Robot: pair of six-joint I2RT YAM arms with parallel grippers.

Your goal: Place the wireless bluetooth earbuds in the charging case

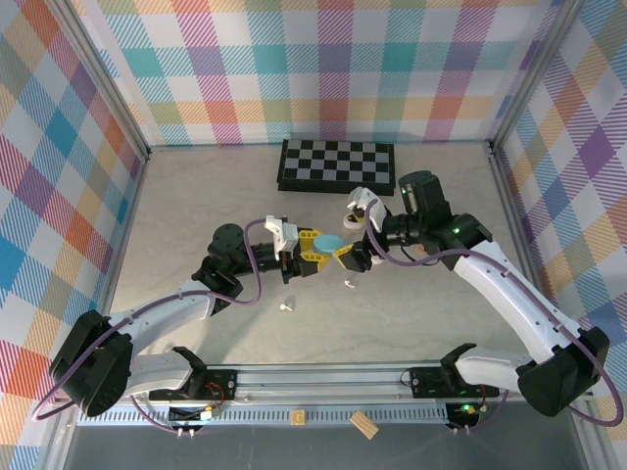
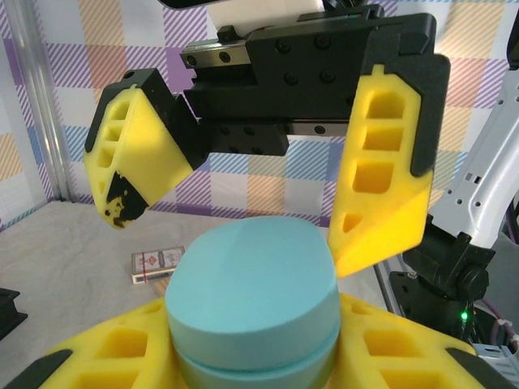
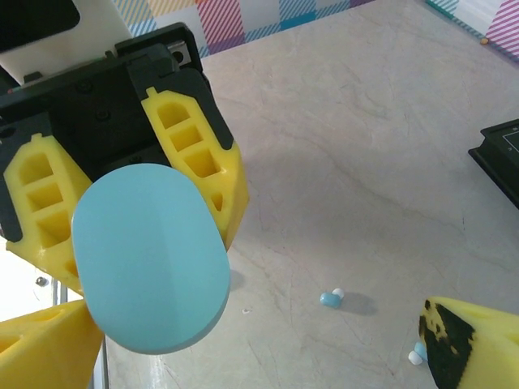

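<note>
1. Top external: the left gripper is clamped narrow on the light blue charging case, which it holds above the table. The right gripper is spread wide around the case. Loose earbuds lie on the table just below the grippers, and another earbud lies nearer the bases. Their colour is hard to judge at this size.
2. Left wrist: the case sits between this arm's own fingers, and a seam suggests the lid is down. The right gripper's fingers flank it, one right up against its edge and the other well away. Risk: a push on one side while prying the lid could twist the smooth case out of the narrow hold.
3. Right wrist: a blue earbud lies on the table well apart from the case. A second one is partly hidden behind this gripper's own finger. The case interior is not visible. Risk: a descending finger could flick either earbud away.
</note>
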